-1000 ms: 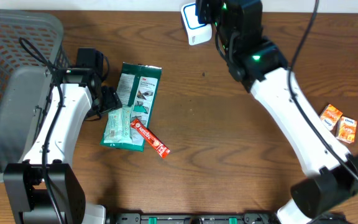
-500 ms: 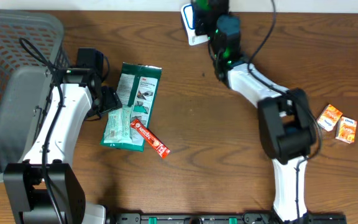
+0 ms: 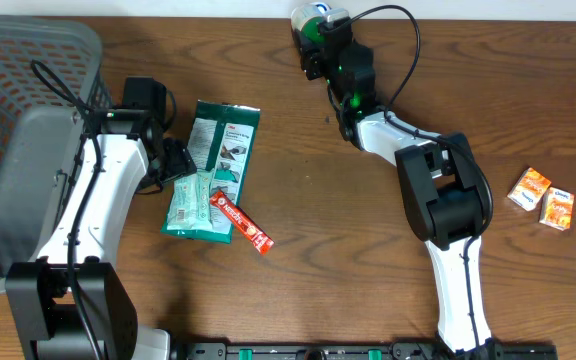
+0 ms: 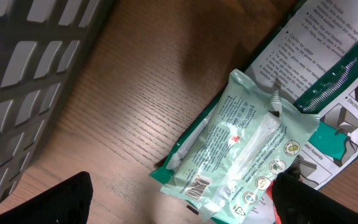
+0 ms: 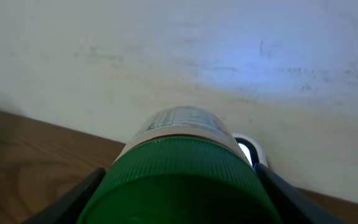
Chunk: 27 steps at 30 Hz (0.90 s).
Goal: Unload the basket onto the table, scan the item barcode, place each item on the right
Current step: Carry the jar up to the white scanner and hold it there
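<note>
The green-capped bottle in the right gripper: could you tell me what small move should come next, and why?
Probably a slow roll of the green-capped bottle about its long axis. The right gripper holds it in front of the scanner, whose window glows behind it, but only a printed text panel shows on top; no barcode is visible.

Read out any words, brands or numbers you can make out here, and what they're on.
Some text can be read for certain.
Pale green packet: print and barcode, too small.
Green and white pack: lines of print, including "3M" and "Electrical wiring".
Red stick: white lettering, "Nescafé".
Green-capped bottle: label blurred.
</note>
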Each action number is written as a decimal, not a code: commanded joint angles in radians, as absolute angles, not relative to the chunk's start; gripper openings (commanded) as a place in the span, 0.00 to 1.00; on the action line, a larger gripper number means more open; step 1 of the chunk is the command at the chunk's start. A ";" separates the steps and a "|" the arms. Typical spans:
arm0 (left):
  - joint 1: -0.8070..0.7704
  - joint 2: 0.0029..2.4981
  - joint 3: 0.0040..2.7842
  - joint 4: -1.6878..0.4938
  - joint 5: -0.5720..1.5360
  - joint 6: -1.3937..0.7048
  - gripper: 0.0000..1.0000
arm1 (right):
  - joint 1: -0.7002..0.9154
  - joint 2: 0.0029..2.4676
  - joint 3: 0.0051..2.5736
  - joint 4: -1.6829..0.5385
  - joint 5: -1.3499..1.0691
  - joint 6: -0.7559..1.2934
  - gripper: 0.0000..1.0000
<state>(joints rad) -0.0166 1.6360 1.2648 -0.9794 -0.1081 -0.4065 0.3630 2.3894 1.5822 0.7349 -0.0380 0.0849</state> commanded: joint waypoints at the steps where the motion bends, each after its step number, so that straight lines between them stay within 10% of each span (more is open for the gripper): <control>1: -0.012 1.616 1.277 -0.982 -0.117 -0.404 0.93 | 0.349 2.389 1.596 0.752 -0.055 0.065 0.01; 18: -0.012 1.616 1.277 -0.982 -0.117 -0.404 0.93 | 0.333 2.342 1.596 0.963 -0.057 0.138 0.01; 27: -0.012 1.616 1.277 -0.982 -0.117 -0.404 0.93 | 0.352 2.046 1.596 0.514 -0.058 0.179 0.01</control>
<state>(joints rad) -0.0166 1.6360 1.2648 -0.9794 -0.1085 -0.4065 0.3412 2.2486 1.5711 0.5930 -0.0563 0.1497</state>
